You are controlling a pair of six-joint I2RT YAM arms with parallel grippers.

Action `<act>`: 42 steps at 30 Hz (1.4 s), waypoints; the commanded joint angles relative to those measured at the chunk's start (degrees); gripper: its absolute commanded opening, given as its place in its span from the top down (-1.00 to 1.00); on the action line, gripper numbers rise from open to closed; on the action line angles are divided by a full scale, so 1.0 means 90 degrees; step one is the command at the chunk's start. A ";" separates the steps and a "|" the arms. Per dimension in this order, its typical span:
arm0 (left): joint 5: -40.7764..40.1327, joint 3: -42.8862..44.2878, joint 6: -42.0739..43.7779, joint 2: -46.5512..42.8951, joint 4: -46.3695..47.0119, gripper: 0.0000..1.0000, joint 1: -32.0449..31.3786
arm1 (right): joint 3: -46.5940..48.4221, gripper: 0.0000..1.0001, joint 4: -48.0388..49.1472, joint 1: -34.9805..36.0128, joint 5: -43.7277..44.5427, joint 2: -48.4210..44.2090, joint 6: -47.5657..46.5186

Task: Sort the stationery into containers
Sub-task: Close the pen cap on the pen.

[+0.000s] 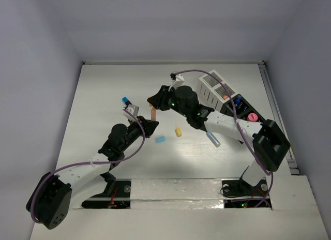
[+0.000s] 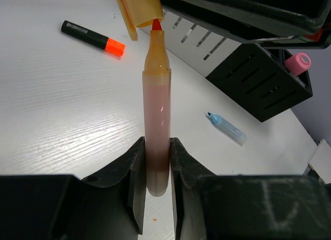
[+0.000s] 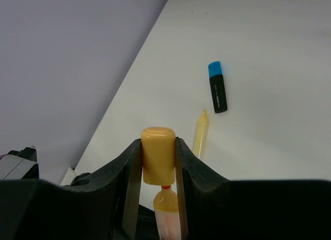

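My left gripper [image 2: 156, 167] is shut on the lower end of a peach marker [image 2: 156, 105], which stands up with its red tip bare. My right gripper [image 3: 159, 162] is shut on the marker's peach cap [image 3: 159, 154], held right at the tip [image 2: 155, 25], mouth just touching it. In the top view both grippers meet mid-table around the marker [image 1: 153, 114]. The containers, white [image 2: 194, 41] and black [image 2: 264, 82], stand in a row at the right [image 1: 222, 92], with a pink cylinder [image 2: 298, 63] in a black one.
Loose on the table lie a black marker with an orange cap [image 2: 93, 37], a black marker with a blue cap [image 3: 217, 87], a yellow marker [image 3: 200, 134], a pale blue marker [image 2: 226, 128], and small yellow [image 1: 178, 132] and blue [image 1: 160, 139] pieces.
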 commanded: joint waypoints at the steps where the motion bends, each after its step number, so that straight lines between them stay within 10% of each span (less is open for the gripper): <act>1: -0.0038 0.0139 -0.0033 -0.0146 0.0270 1.00 0.0040 | -0.0059 0.84 0.0449 0.0094 0.0130 -0.0278 0.0016; 42: -0.0497 -0.0086 -0.0180 -0.1083 0.0045 1.00 0.0040 | -0.1153 0.91 0.1796 0.1070 0.0950 -0.0278 -0.0278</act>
